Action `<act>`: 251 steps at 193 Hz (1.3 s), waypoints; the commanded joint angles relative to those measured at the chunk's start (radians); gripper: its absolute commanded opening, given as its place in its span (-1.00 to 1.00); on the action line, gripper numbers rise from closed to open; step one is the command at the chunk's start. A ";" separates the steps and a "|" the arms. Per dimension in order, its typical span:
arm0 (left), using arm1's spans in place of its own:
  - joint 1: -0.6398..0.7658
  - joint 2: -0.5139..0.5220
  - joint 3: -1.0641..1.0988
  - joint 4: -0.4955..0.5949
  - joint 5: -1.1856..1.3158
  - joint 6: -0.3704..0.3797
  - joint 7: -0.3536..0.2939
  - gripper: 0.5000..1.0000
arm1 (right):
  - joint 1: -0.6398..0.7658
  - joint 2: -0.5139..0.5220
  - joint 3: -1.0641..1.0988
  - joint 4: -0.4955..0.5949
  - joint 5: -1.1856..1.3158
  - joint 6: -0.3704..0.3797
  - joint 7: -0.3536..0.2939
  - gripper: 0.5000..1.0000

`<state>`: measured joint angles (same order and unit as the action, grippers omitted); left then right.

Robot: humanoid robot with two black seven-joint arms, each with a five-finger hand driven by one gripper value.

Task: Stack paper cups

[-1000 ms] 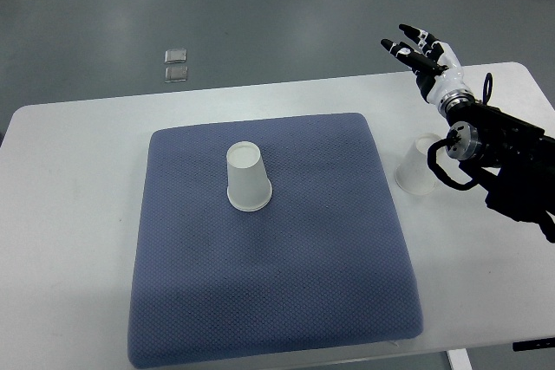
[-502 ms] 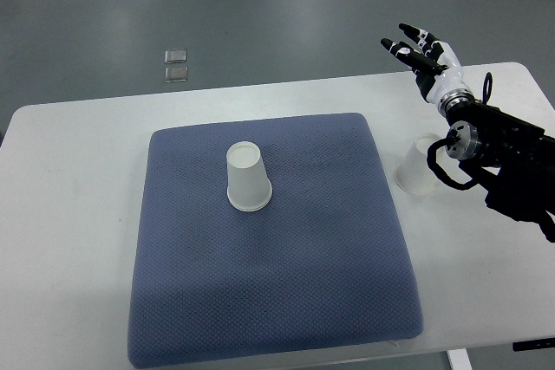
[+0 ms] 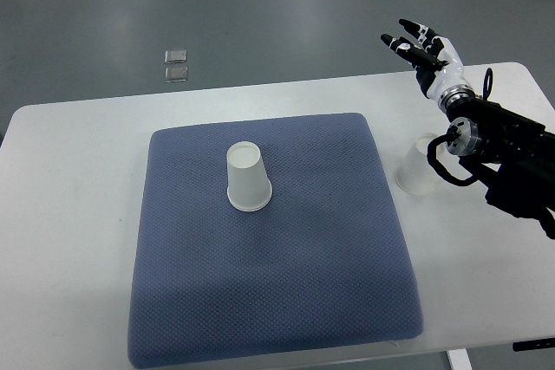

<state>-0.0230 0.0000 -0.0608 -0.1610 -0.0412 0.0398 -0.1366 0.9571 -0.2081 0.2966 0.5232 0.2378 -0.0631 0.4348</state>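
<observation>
The right hand (image 3: pixel 422 54), white with black fingertips, is seen raised above the far right part of the table, its fingers (image 3: pixel 408 44) spread and extended toward the upper left, with nothing held in them. It is carried on a black forearm (image 3: pixel 512 158) that enters from the right edge of the picture. Just below the wrist, partly covered by the forearm, an upside-down white paper cup (image 3: pixel 415 168) stands on the bare white rectangular tabletop (image 3: pixel 69 179), just beside the right edge of a dark blue textured fabric mat (image 3: pixel 277 283); the hand is not in contact with it. A second upside-down white paper cup (image 3: pixel 246 178) stands on the mat, left of its middle and toward the far side, well apart from the first cup. The mat is spread over the middle of the table. Beyond the table's far edge, two small pale square objects (image 3: pixel 176 65) lie close together on the grey floor (image 3: pixel 277 6).
</observation>
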 commanded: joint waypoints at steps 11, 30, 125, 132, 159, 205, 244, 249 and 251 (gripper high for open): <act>0.000 0.000 -0.001 0.000 0.000 0.000 -0.001 1.00 | 0.002 -0.004 0.001 0.000 0.000 -0.001 -0.001 0.64; 0.000 0.000 -0.001 0.000 0.000 0.000 0.000 1.00 | 0.009 -0.005 0.001 0.000 0.000 -0.004 -0.001 0.64; 0.000 0.000 -0.001 0.000 0.000 0.000 -0.001 1.00 | 0.038 -0.013 -0.001 0.006 0.002 -0.006 -0.005 0.64; 0.000 0.000 -0.001 0.000 0.000 0.000 -0.001 1.00 | 0.042 -0.019 -0.001 0.009 -0.002 -0.006 -0.008 0.64; 0.000 0.000 -0.001 0.000 0.000 0.000 0.000 1.00 | 0.071 -0.060 -0.005 0.015 -0.014 -0.003 -0.014 0.64; 0.000 0.000 -0.001 0.000 0.000 0.000 -0.001 1.00 | 0.163 -0.194 -0.021 0.083 -0.169 0.006 -0.079 0.64; 0.000 0.000 -0.001 0.000 0.000 0.000 -0.001 1.00 | 0.216 -0.286 -0.062 0.201 -0.394 0.031 -0.096 0.64; 0.000 0.000 -0.001 0.000 0.000 0.000 0.000 1.00 | 0.232 -0.300 -0.083 0.216 -0.426 0.045 -0.100 0.64; 0.000 0.000 -0.001 0.000 0.000 0.000 -0.001 1.00 | 0.236 -0.303 -0.091 0.221 -0.436 0.051 -0.102 0.64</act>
<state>-0.0230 0.0000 -0.0614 -0.1610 -0.0415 0.0400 -0.1372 1.1552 -0.4672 0.2564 0.6888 -0.0888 -0.0461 0.3448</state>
